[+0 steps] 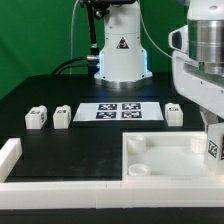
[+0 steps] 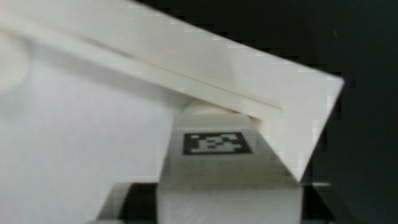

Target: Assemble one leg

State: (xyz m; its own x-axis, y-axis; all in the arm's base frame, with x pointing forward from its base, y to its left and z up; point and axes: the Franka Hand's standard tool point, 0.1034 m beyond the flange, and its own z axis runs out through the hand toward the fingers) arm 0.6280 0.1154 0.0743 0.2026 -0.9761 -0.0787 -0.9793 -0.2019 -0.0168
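My gripper (image 1: 212,132) is shut on a leg (image 1: 214,149), a stubby white block with a black-and-white tag, and holds it upright over the near right corner of the large white tray-like piece (image 1: 165,165). In the wrist view the leg (image 2: 217,150) stands between my dark fingers (image 2: 139,202), with its tag facing the camera. Its far end is at the tray piece's corner (image 2: 267,85). Whether it touches the corner socket I cannot tell. Three more legs lie on the black table: two at the exterior view's left (image 1: 37,118) (image 1: 62,115) and one at the right (image 1: 174,114).
The marker board (image 1: 120,110) lies flat in the middle of the table in front of the robot base (image 1: 120,55). A white L-shaped rail (image 1: 12,162) runs along the front and left edge of the table.
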